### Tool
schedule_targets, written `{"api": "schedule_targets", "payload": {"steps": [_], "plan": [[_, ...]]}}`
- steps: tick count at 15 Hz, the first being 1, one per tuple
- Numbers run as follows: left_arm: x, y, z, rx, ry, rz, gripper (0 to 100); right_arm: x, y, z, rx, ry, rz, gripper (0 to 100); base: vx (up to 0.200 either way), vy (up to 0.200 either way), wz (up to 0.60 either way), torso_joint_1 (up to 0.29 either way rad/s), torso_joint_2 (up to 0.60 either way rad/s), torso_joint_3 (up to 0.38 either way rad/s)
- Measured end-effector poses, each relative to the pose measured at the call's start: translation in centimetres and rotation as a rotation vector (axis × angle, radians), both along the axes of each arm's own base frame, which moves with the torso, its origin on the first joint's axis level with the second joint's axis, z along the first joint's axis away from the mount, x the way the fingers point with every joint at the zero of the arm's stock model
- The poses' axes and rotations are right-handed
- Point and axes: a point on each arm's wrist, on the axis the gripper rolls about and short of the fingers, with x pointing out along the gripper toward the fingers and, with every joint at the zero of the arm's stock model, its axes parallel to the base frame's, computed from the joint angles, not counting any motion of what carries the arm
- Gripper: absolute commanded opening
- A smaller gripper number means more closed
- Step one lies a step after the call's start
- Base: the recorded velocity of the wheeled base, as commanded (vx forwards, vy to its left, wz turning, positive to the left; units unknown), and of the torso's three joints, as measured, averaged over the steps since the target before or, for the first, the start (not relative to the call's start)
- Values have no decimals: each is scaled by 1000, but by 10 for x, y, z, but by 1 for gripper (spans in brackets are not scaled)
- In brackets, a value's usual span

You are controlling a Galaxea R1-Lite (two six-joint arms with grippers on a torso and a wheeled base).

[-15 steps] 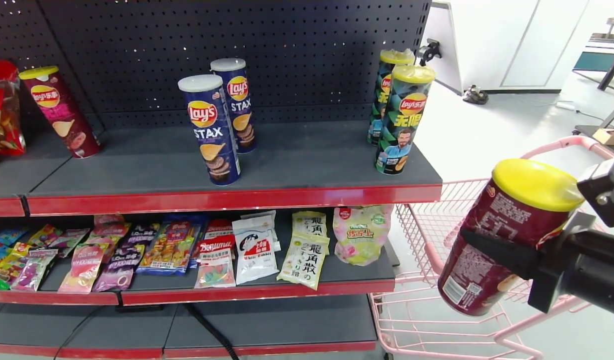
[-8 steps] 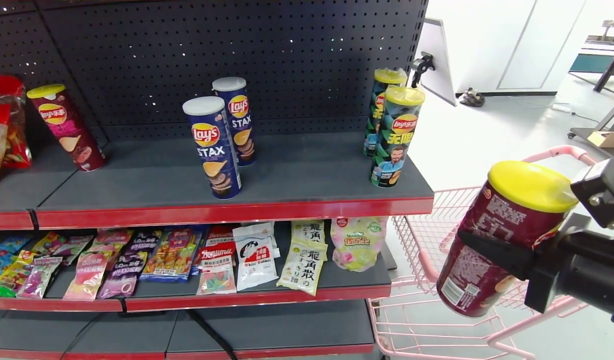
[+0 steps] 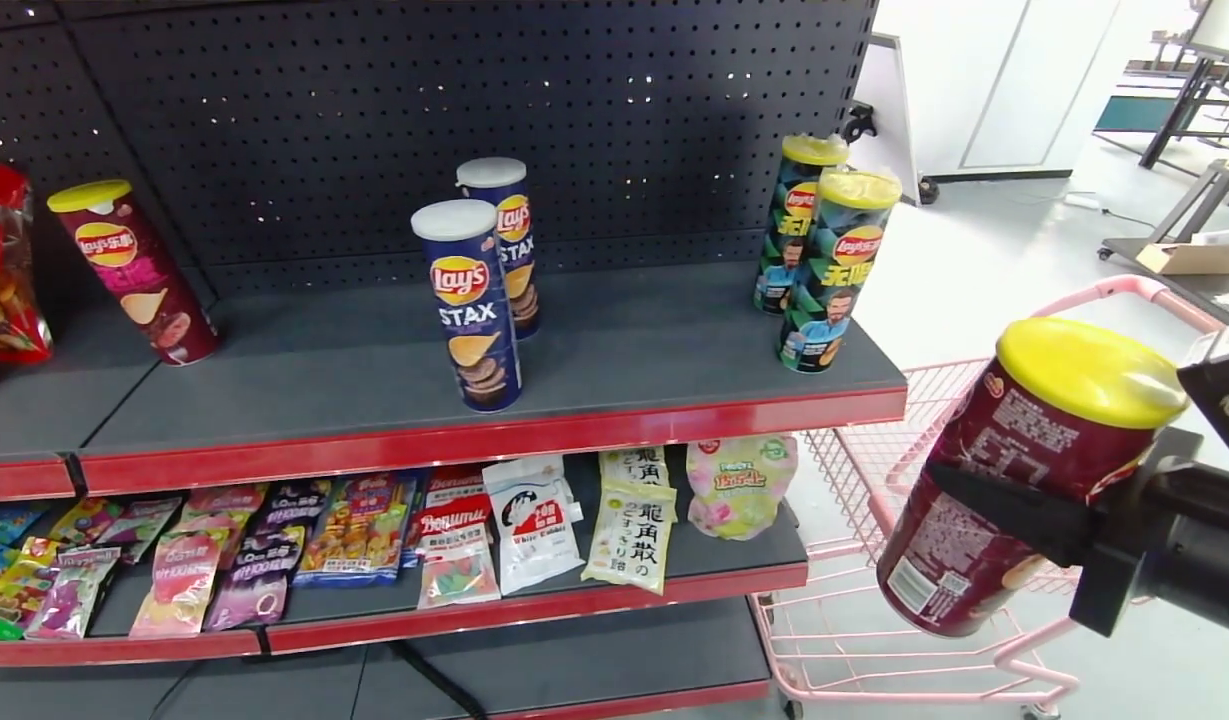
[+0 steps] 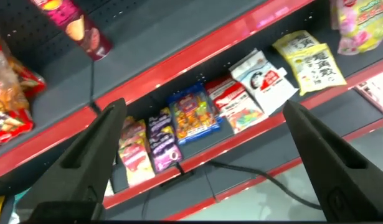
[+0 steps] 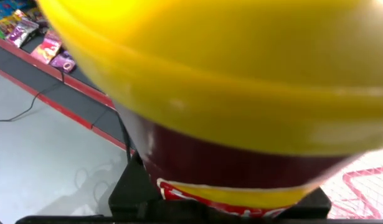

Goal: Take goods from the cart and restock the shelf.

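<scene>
Head view: the right gripper (image 3: 974, 495) clamps a tilted maroon chip can (image 3: 1014, 430) above the pink cart (image 3: 1134, 290) — just right of the shelf (image 3: 474, 440). Left wrist view: the left gripper (image 4: 203, 106) gapes wide, holding nothing, facing snack packets (image 4: 260, 78). Right wrist view: the can's yellow lid (image 5: 241, 62) looms close — black fingers grip below.

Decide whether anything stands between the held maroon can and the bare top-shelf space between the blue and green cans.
Yes, sideways: the two green cans at the top shelf's right end stand between the maroon can and that space. Approached from the shelf's front edge, nothing visible blocks it.
</scene>
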Motion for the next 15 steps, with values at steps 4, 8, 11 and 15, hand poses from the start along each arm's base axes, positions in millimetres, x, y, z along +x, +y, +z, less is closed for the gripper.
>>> {"api": "schedule_targets", "payload": {"steps": [4,8,11,15], "plan": [[0,0,0,-1,-3,0,100,-3,0,1,4,-6,11,0,0,200,0,4,5,0],[-1,0,0,0,-5,0,100,-5,3,0,4,-5,39,0,0,200,0,1,7,0],[-1,0,0,1,-7,0,100,-6,5,1,-6,-15,53,0,0,200,0,2,1,4],[-1,0,0,12,-8,0,100,-10,11,0,-16,-16,101,0,0,200,0,4,8,4]]}}
